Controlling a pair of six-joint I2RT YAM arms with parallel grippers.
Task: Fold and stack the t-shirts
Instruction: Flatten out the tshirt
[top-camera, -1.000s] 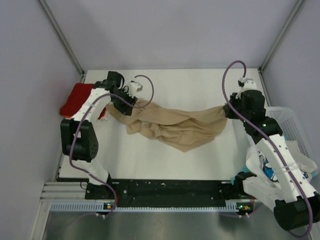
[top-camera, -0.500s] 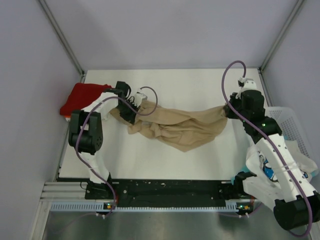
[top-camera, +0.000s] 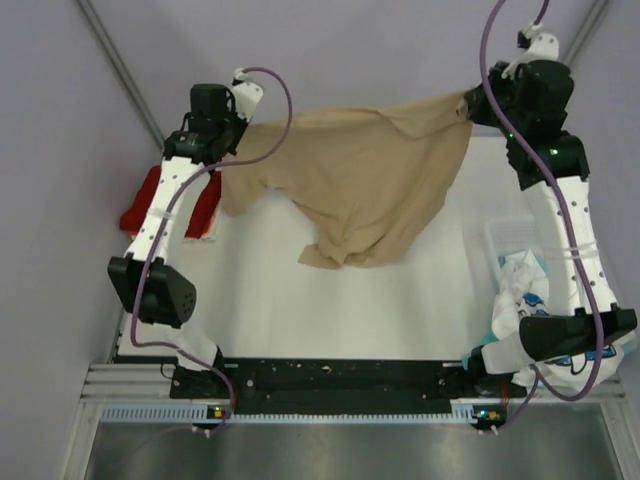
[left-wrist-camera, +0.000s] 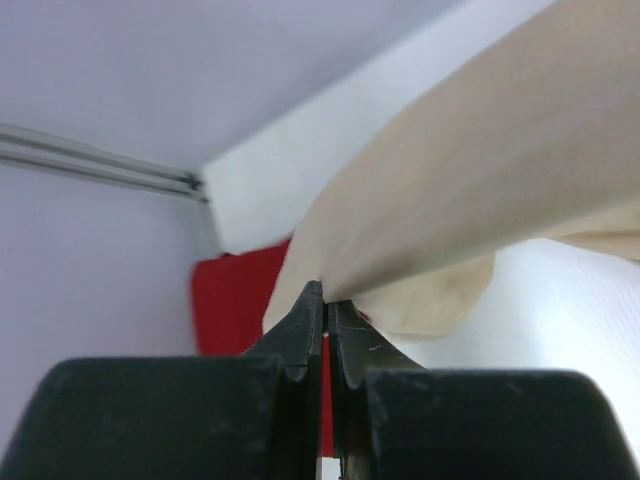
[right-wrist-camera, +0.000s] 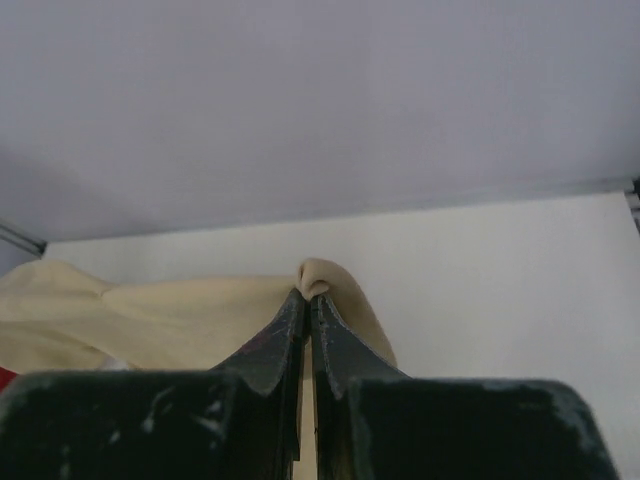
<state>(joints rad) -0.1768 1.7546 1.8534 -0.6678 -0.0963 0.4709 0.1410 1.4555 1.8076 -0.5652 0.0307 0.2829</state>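
White table (top-camera: 290, 300), left hand (left-wrist-camera: 324, 293), right hand (right-wrist-camera: 306, 295) pinching tan shirt (top-camera: 360, 180)

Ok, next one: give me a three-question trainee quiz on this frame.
1. True or false: the tan shirt lies flat on the table.
2. Which gripper is shut on the tan shirt? A: left gripper only. B: right gripper only. C: both.
3. What colour is the shirt at the left edge?
Key: 1 false, it hangs between the grippers; 2 C; 3 red.
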